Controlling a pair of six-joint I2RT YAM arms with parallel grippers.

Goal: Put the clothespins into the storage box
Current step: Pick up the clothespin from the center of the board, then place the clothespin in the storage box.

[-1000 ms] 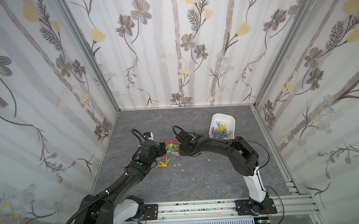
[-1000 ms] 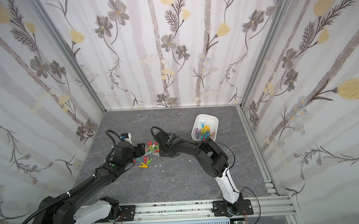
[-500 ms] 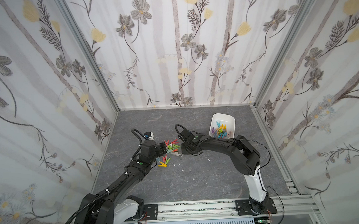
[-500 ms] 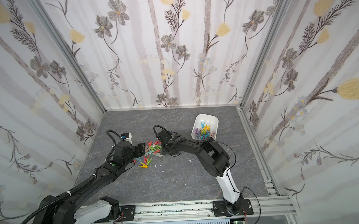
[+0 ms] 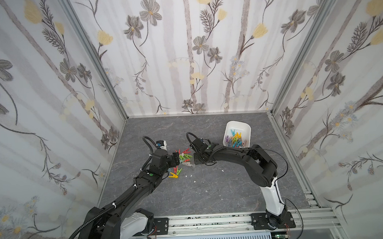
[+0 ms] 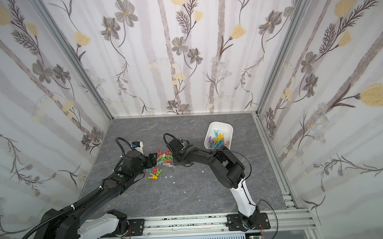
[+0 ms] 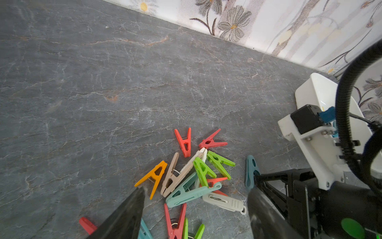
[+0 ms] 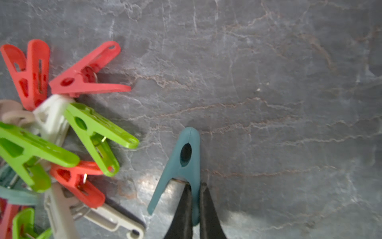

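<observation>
The desk [image 5: 211, 190] is a flat slab with a dark grey, veined slate look. Toward its far right corner stands the storage box [image 5: 238, 125], a smooth white plastic tub with rounded corners and an open top, with a heap of coloured clothespins [image 5: 234, 140] inside. Two black jointed arms reach in from the near edge. The loose clothespins [image 5: 183, 157] lie tangled just left of the desk's middle: little A-shaped plastic pegs with wire springs, in red, green, orange, beige, grey and pale teal. The left gripper [image 7: 195, 215] sits at the left side of that pile, its dark fingers [image 7: 128, 215] spread wide, with pegs lying on the desk between them. The right gripper [image 8: 195, 186] has its fingers pressed together on one leg of a teal clothespin [image 8: 184, 157], just beside the pile and apart from it
</observation>
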